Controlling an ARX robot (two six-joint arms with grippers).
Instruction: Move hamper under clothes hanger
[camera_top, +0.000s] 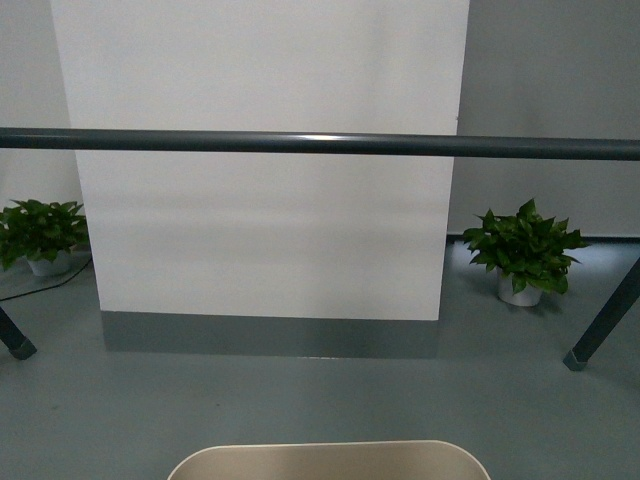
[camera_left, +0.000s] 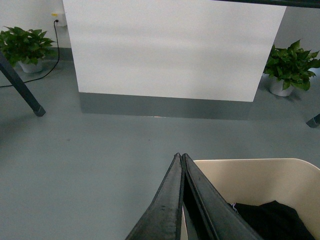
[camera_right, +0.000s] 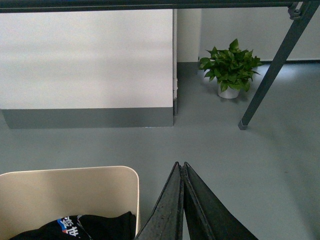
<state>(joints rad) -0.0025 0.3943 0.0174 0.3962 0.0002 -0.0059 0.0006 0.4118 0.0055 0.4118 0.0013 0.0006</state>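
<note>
A: Hamper (camera_top: 328, 460) — where is it?
B: On the floor (camera_top: 300, 400), short of the clothes hanger (camera_top: 320, 144) bar, between the arms.
A: Hands?
B: Left hand (camera_left: 180, 156) and right hand (camera_right: 180, 164) both pressed together, empty, outside its walls.

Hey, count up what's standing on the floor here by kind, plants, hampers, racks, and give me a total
Potted plants: 2, left and right
Hamper: 1
Clothes hanger: 1
Total: 4
</note>
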